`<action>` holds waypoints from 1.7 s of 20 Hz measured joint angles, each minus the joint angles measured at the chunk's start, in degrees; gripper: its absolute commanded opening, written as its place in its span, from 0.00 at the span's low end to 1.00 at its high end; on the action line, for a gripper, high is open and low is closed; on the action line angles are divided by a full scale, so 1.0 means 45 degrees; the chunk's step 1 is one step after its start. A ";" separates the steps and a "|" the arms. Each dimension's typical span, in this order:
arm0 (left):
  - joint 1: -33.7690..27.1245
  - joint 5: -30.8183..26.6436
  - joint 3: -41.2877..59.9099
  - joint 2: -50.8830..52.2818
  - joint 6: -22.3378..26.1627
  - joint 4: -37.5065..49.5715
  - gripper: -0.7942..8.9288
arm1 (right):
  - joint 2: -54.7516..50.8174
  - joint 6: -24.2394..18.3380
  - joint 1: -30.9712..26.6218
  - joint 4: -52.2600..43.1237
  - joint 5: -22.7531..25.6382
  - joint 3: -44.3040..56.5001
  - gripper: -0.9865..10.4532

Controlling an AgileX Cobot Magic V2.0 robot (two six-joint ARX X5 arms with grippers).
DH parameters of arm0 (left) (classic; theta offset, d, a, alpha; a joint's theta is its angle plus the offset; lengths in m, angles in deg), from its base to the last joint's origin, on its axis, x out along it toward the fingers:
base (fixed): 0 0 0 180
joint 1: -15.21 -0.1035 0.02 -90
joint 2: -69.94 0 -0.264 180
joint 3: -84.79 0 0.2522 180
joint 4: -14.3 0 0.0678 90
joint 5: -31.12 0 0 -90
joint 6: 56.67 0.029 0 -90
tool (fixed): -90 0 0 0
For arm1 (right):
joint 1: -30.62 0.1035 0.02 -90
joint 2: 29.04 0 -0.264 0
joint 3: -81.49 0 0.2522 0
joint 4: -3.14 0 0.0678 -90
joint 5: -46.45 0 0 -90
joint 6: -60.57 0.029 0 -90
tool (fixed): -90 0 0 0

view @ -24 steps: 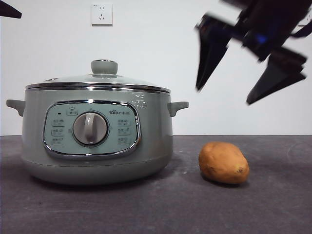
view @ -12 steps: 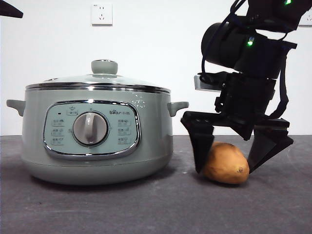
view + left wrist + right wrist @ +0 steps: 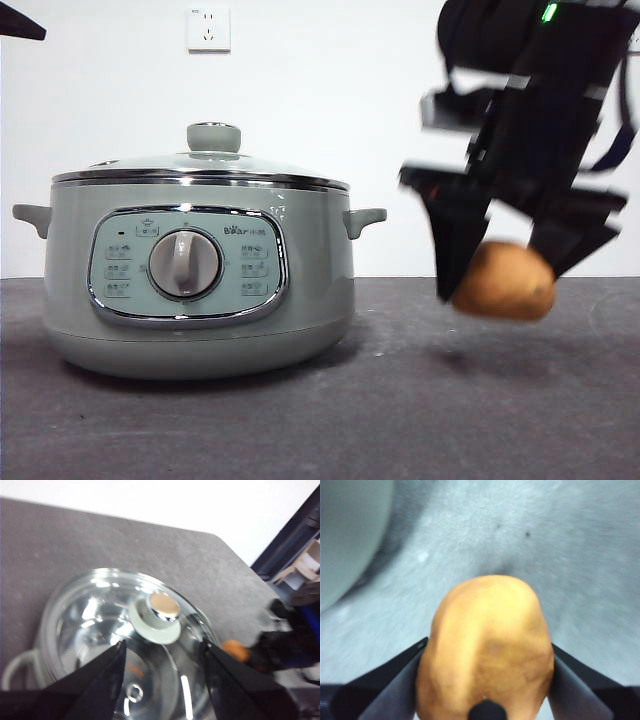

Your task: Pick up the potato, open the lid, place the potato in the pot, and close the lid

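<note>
Right claw [image 3: 505, 270] grips the potato [image 3: 503, 282], seemingly off the table [image 3: 300, 420].

The lid [image 3: 200, 166] closes the pot [image 3: 200, 290]; open table [image 3: 400, 420] alongside.

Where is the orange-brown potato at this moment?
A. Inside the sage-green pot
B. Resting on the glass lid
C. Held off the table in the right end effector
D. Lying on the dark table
C: the orange-brown egg-shaped potato hangs above the dark grey table, clamped in the right end effector.
</note>
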 measured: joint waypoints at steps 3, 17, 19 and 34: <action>0.0709 -0.0797 -0.0359 -0.0602 0.0272 0.0107 0.34 | -0.1525 -0.0102 0.0000 0.0782 0.0010 0.0000 0.08; 0.5255 -0.5872 -0.3813 -0.7023 0.1885 0.0529 0.43 | -0.3682 -0.0141 -0.0005 0.1637 0.0044 0.0000 0.08; 0.5411 -0.6314 -0.3813 -0.7441 0.1996 0.0539 0.43 | -0.3682 -0.0141 -0.0005 0.1637 0.0044 0.0000 0.08; 0.5591 -0.7014 -0.4357 -0.7635 0.2681 -0.0267 0.07 | -0.3687 -0.0141 -0.0005 0.1540 0.0034 -0.0049 0.08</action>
